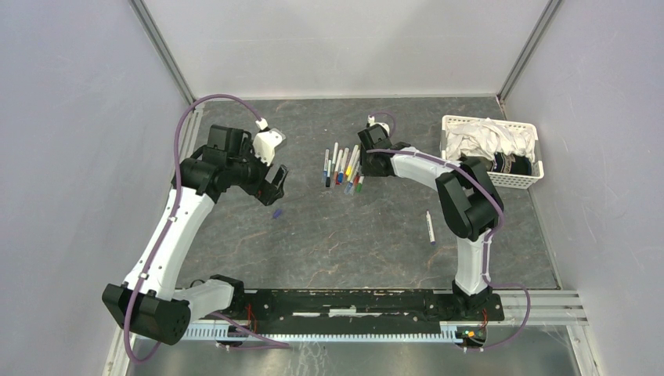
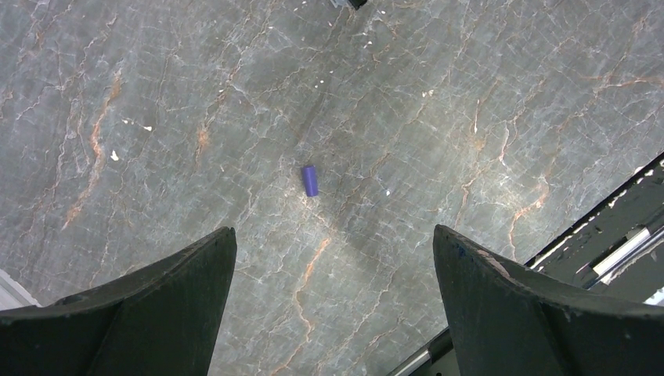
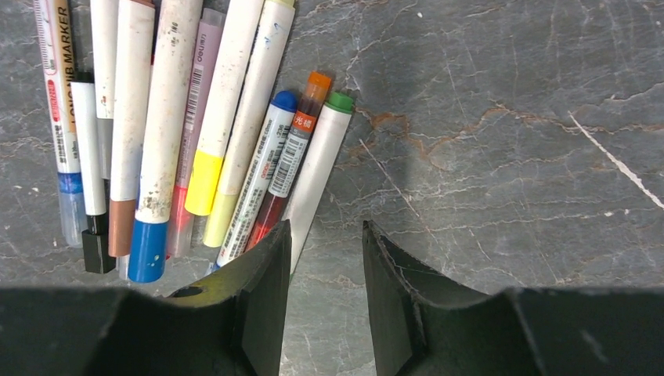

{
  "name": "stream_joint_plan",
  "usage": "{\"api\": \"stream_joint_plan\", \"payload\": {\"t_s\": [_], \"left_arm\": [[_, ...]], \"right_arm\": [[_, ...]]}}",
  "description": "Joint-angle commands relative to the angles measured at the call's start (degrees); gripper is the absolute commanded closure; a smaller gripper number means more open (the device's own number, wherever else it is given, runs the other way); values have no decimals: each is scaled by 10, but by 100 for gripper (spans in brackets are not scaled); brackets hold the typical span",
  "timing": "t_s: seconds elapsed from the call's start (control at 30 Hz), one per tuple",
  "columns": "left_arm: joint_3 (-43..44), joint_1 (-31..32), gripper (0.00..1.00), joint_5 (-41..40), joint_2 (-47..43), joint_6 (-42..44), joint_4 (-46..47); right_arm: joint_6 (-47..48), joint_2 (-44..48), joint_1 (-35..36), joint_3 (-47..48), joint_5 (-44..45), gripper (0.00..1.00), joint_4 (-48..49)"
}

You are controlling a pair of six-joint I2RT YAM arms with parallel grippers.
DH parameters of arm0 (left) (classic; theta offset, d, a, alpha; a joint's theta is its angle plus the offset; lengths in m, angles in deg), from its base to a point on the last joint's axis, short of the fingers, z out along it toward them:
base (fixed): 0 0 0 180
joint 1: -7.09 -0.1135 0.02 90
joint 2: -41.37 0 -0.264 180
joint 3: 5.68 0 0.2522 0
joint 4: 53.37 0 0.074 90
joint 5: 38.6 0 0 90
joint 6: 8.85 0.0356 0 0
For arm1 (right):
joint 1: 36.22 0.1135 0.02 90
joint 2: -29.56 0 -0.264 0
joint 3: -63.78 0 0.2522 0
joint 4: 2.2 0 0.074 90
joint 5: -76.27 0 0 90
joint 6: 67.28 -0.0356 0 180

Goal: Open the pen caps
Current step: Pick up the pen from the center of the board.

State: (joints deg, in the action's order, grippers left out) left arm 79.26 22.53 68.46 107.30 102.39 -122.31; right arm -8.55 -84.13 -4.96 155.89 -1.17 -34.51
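The jaws of the left gripper (image 2: 333, 231) stand spread wide with nothing between them, hanging over bare table (image 2: 485, 117). In its wrist view we see one purple cap (image 2: 310, 180) lying alone on the grey stone, ahead of the fingertips and between their lines, well apart from both.

The jaws of the right gripper (image 3: 325, 227) are parted by a narrow gap; mostly table shows through it, so we read them as released and empty. They sit at the near end of the bunch of pens (image 3: 196, 141), which lie side by side, fanned slightly. The green-ended pen (image 3: 317, 164) is the outermost and runs down beside the left finger (image 3: 262, 298); we cannot tell whether they touch.

From above, the pens (image 1: 343, 168) lie mid-table near the far edge, the right gripper (image 1: 366, 160) just beside them. A lone pen (image 1: 430, 227) rests apart, nearer the right arm's base. A white basket (image 1: 517, 182) holding a white cloth (image 1: 489, 137) stands at the far right.
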Motion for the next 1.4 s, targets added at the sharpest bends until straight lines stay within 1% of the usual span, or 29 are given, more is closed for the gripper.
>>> {"api": "stream_joint_plan", "payload": {"t_s": [0.0, 0.2, 0.33, 0.53, 0.77, 0.83, 0.87, 0.97, 1.07, 1.17, 1.3, 1.37], "left_arm": [[-2, -4, 0, 14, -13, -2, 9], [-9, -4, 0, 15, -17, -2, 10], [-13, -4, 0, 19, -19, -1, 12], [-14, -4, 0, 27, -19, -3, 12], [-12, -4, 0, 58, -15, -14, 13], [-12, -4, 0, 63, -11, -22, 14], [-11, -4, 0, 68, -9, -25, 14], [-18, -4, 0, 93, -10, -37, 23], [-30, -4, 0, 123, -13, -50, 40], [-45, -4, 0, 156, -7, -62, 63], [-65, -3, 0, 216, -3, -88, 106], [-73, -3, 0, 256, -4, -95, 120]], "right_arm": [[-8, -24, 1, 31, 12, 57, 4], [1, -54, 2, 61, 23, 57, -16], [7, -58, 2, 53, 36, 59, -20], [16, -37, 1, 17, 62, 67, -19], [22, 12, 0, -32, 91, 87, -15], [13, 39, 0, -45, 88, 97, -10], [7, 59, 1, -52, 80, 100, 1], [-16, 123, 9, -87, 47, 100, 42], [-45, 189, 37, -109, 32, 100, 83], [-82, 252, 73, -146, 16, 100, 164], [-134, 309, 129, -192, 26, 100, 269], [-150, 319, 154, -194, 36, 100, 301]]}}
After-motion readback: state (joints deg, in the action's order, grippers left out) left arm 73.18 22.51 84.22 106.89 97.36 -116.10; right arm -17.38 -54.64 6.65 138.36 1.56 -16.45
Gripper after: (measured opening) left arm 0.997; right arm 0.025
